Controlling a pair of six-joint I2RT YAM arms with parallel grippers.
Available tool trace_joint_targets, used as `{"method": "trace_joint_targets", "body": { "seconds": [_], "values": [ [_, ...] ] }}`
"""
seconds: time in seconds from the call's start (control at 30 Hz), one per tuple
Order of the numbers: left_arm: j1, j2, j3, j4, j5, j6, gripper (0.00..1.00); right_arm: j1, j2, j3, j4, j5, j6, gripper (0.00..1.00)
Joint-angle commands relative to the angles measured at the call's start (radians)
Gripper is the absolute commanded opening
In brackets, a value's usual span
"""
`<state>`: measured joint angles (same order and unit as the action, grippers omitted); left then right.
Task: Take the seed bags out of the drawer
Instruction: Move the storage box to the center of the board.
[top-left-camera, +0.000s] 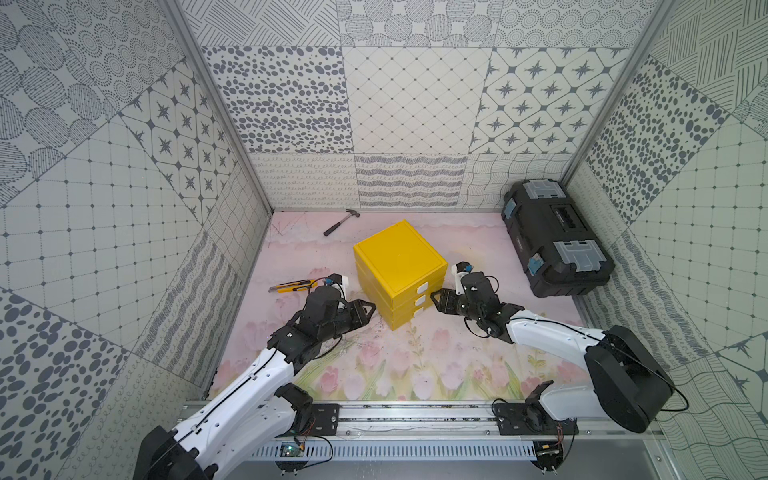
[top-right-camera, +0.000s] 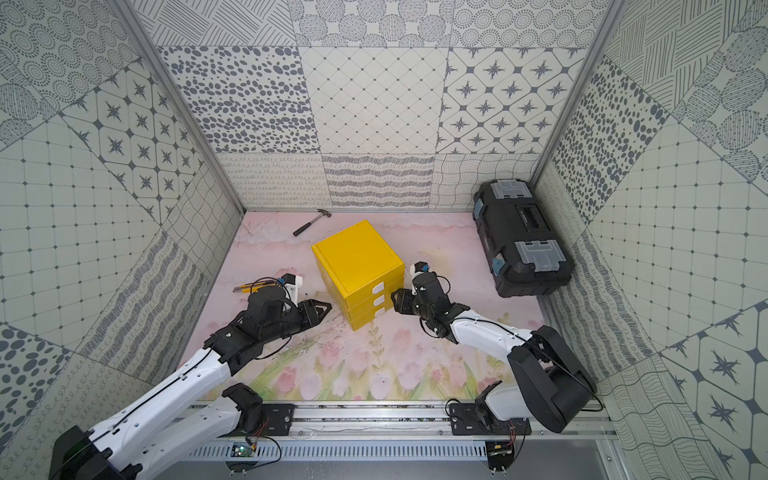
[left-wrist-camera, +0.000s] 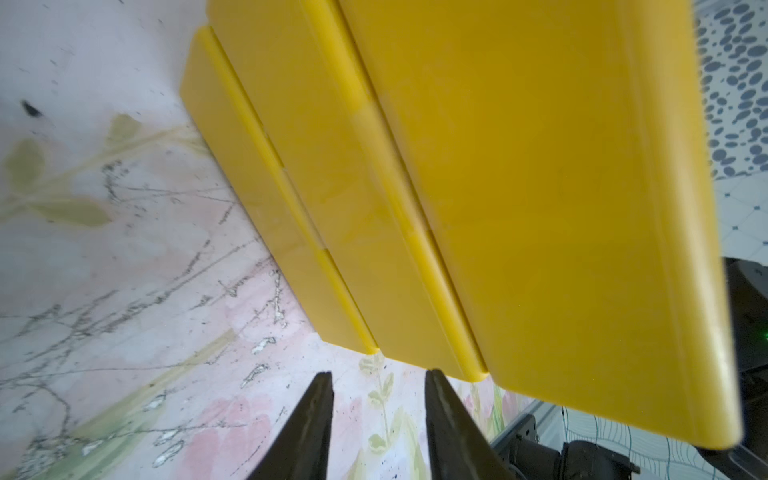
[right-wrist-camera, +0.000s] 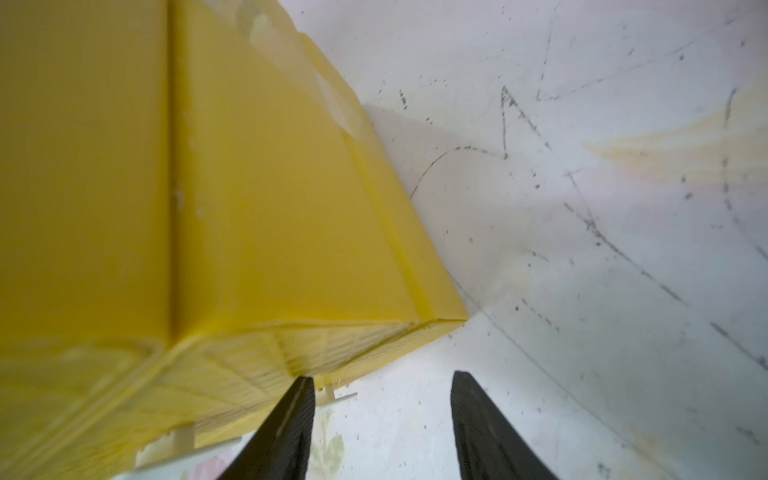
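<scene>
A boxy yellow cabinet (top-left-camera: 399, 257) (top-right-camera: 357, 257) stands mid-table with three drawers, all pushed in. Each drawer has a small white pull tab (top-left-camera: 422, 286) at the middle of its front. The seed bags are hidden from every view. My left gripper (top-left-camera: 372, 307) (left-wrist-camera: 379, 374) sits low at the cabinet's left front corner, open by a narrow gap with nothing in it. My right gripper (top-left-camera: 434, 297) (right-wrist-camera: 383, 377) is open beside the tabs. One of its fingers (right-wrist-camera: 299, 411) lies right next to a white tab (right-wrist-camera: 332, 395), and nothing is between the jaws.
A black toolbox (top-left-camera: 557, 241) with grey latches stands at the back right. A hammer (top-left-camera: 340, 222) lies near the back wall. A yellow-black utility knife (top-left-camera: 291, 286) lies left of the cabinet, just behind my left wrist. Patterned walls close in three sides.
</scene>
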<state>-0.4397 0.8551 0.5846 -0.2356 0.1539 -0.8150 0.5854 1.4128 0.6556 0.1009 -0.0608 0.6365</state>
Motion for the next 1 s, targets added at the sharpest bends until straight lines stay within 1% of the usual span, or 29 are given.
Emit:
{"method": "trace_joint_targets", "body": {
  "seconds": [0.0,0.1,0.2,0.33,0.5,0.7,0.8,0.97],
  "values": [
    [0.119,-0.001,0.066,-0.131,-0.027,0.078,0.39,-0.052,0.061,0.084,0.034,-0.042,-0.014,0.57],
    [0.189,0.035,0.121,-0.146,-0.039,0.104,0.37,-0.091,0.134,0.169,0.02,-0.078,-0.025,0.57],
    [0.258,0.1,0.179,-0.143,-0.036,0.11,0.36,-0.107,0.221,0.271,0.002,-0.114,-0.038,0.57],
    [0.36,0.242,0.244,-0.1,0.019,0.095,0.33,-0.107,0.326,0.405,-0.026,-0.151,-0.044,0.58],
    [0.434,0.429,0.288,0.02,0.049,0.045,0.3,-0.107,0.415,0.52,-0.049,-0.182,-0.033,0.58],
    [0.448,0.612,0.355,0.115,0.046,0.006,0.29,-0.102,0.51,0.637,-0.089,-0.222,-0.028,0.6],
    [0.448,0.661,0.379,0.141,0.042,-0.008,0.29,-0.094,0.552,0.686,-0.107,-0.244,-0.022,0.6],
    [0.448,0.694,0.38,0.186,0.1,-0.003,0.29,-0.078,0.58,0.716,-0.109,-0.25,-0.014,0.6]
  ]
}}
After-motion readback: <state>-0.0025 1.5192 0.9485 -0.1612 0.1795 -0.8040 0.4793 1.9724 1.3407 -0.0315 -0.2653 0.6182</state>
